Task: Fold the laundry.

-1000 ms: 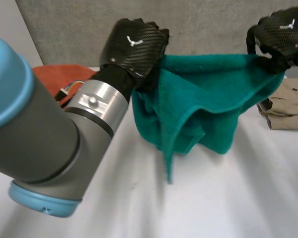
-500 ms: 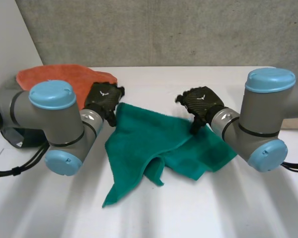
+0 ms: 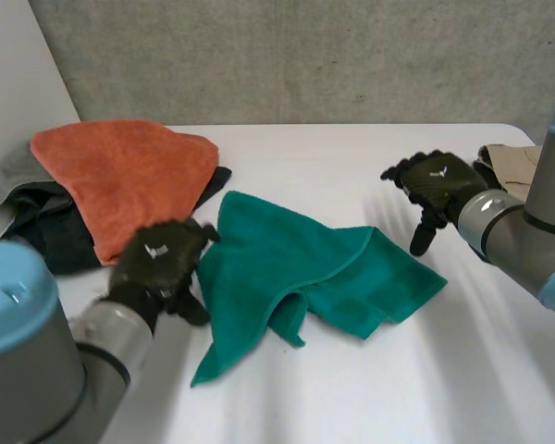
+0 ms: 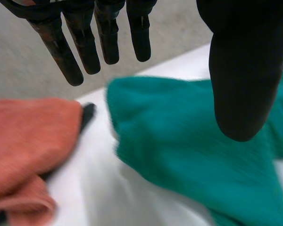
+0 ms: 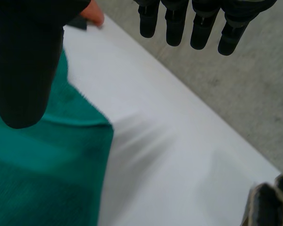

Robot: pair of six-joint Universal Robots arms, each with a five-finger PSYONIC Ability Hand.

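Note:
A teal towel [image 3: 305, 277] lies crumpled on the white table [image 3: 379, 388], with a loose corner trailing toward the front. My left hand [image 3: 159, 266] hovers just beside the towel's left edge, fingers [image 4: 85, 44] straight and spread, holding nothing; the teal towel [image 4: 198, 155] lies under them. My right hand [image 3: 432, 185] hangs above the table beyond the towel's right corner, fingers [image 5: 198, 23] straight, thumb apart, nothing in it. The teal towel [image 5: 42, 165] sits below its thumb.
An orange towel [image 3: 120, 176] lies over dark and grey clothes [image 3: 37, 236] at the back left. A beige garment [image 3: 509, 162] sits at the right edge behind my right arm. A grey wall runs behind the table.
Both hands let go of the teal towel, which dropped from hanging in the air to the table. The left hand pulled back toward the front, the right hand moved right.

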